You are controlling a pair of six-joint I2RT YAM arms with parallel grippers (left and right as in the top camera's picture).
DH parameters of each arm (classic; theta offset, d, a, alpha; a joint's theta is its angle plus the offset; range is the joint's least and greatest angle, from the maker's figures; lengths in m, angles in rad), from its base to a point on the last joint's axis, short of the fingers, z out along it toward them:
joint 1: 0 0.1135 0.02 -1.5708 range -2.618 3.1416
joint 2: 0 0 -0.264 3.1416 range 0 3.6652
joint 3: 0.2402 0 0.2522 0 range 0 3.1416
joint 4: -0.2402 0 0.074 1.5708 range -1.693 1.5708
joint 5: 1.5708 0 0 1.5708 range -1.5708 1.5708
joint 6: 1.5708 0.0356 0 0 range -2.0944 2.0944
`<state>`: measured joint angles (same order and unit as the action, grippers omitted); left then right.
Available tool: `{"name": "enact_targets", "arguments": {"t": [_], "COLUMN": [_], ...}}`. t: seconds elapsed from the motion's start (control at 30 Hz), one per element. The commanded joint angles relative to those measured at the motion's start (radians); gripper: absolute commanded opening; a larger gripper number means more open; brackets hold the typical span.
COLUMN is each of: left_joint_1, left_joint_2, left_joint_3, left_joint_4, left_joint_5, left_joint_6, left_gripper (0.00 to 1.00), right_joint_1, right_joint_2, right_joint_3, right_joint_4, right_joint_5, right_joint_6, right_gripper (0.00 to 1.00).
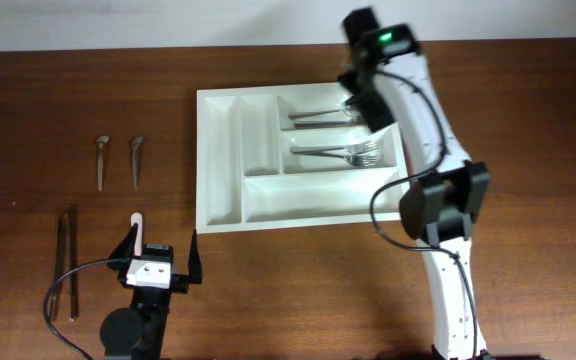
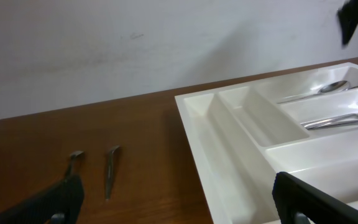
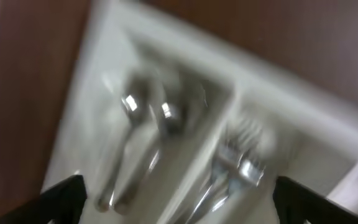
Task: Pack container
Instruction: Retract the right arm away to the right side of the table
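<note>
The white cutlery tray (image 1: 220, 160) lies at the table's middle, and also shows in the left wrist view (image 2: 197, 124) and the right wrist view (image 3: 104, 37). Spoons (image 1: 318, 117) lie in its top long compartment and forks (image 1: 348, 153) in the middle one. The right wrist view is blurred and shows the spoons (image 3: 135, 118) and forks (image 3: 241, 162) below. My right gripper (image 1: 365, 100) hovers open and empty over the tray's right end. My left gripper (image 1: 163, 255) is open and empty at the front left, short of the tray.
Two small teaspoons (image 1: 118, 160) lie left of the tray, also in the left wrist view (image 2: 95, 168). Two dark knives (image 1: 68, 262) lie at the front left. A pale pink-handled utensil (image 1: 137, 228) lies just beyond my left gripper.
</note>
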<state>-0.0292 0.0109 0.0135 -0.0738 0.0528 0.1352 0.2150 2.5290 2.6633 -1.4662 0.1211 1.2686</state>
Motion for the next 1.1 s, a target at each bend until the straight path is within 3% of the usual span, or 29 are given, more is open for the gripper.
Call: {"name": "enact_targets", "arguments": {"t": [0.0,0.13,0.33,0.6,0.73,1.07], "left_joint_1": [0.006,0.006,0.006,0.006,0.006,0.006], "left_joint_2": [-0.005,-0.005,-0.005,-0.005,-0.005,-0.005], "left_joint_3": [-0.005,-0.005,-0.005,-0.005,-0.005,-0.005], "left_joint_4": [-0.002,-0.002,-0.002,-0.002,-0.002,-0.002], "left_joint_5": [0.004,0.004,0.004,0.004,0.004,0.004], "left_joint_6": [0.013,0.013,0.013,0.013,0.013,0.013], "left_gripper": [0.99,0.99,0.99,0.99,0.99,0.99], "right_joint_1": [-0.102,-0.179,-0.278,-0.342,-0.349,-0.425], "right_joint_2": [-0.035,-0.044,-0.088,-0.207,-0.324,-0.566], "right_joint_3": [0.151,0.304,0.478,0.469,0.361,-0.267], "right_joint_4": [-0.042,-0.111,-0.22,-0.233,-0.233,-0.233], "right_joint_5": [0.074,0.071,0.06,-0.142,-0.088,0.006], "right_joint_6": [-0.455,-0.639,-1.035,-1.173,-1.244,-1.244], "right_gripper": [0.99,0.99,0.99,0.99,0.99,0.99]}}
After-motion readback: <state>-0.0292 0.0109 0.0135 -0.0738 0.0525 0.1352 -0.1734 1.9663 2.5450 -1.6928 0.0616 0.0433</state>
